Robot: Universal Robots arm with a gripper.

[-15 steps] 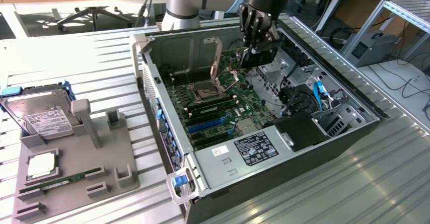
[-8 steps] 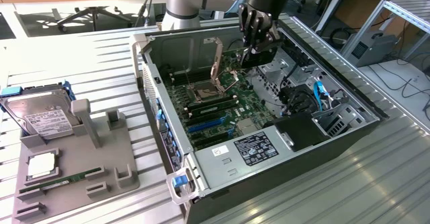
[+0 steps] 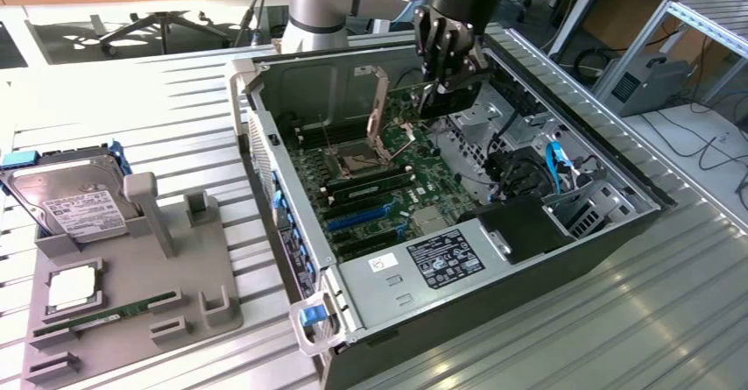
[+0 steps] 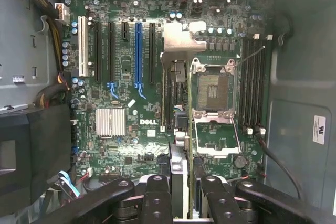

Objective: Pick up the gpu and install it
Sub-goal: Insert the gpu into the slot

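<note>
Currently in hand: the carry-in step. The gpu [image 3: 450,101] is lifted and inside the case, and judging by its height it is not yet seated in any slot.
Gripper: the gripper [image 3: 450,76] is closed part-way on the gpu's upper edge, and the card hangs below the fingers.
Gpu from the wrist: it shows edge-on [image 4: 179,177] between the two fingers of the gripper [image 4: 182,184], about parallel with the long slots.
Gpu place: it hangs over the far end of the board [image 3: 374,188], near the raised socket frame [image 3: 377,109] and well apart from the blue slot [image 4: 138,51].
Next move calls for (a judgement): sliding the card across the board until its lower edge sits over a long slot, keeping it upright and in line with that slot, then pressing straight down without twisting.
Edges to mind: the case wall [image 3: 263,145] on the exterior view's left, the raised socket frame just beside the card, and the black box [image 3: 520,228] and blue cable [image 3: 555,158] on the exterior view's right.
Open room: the slot area of the board [image 4: 126,93] holds no other card, so the way over it looks free.
Tray: the tray [image 3: 129,320] with the hard drive [image 3: 70,202] and memory stick [image 3: 105,315] lies outside the case, well apart.
</note>
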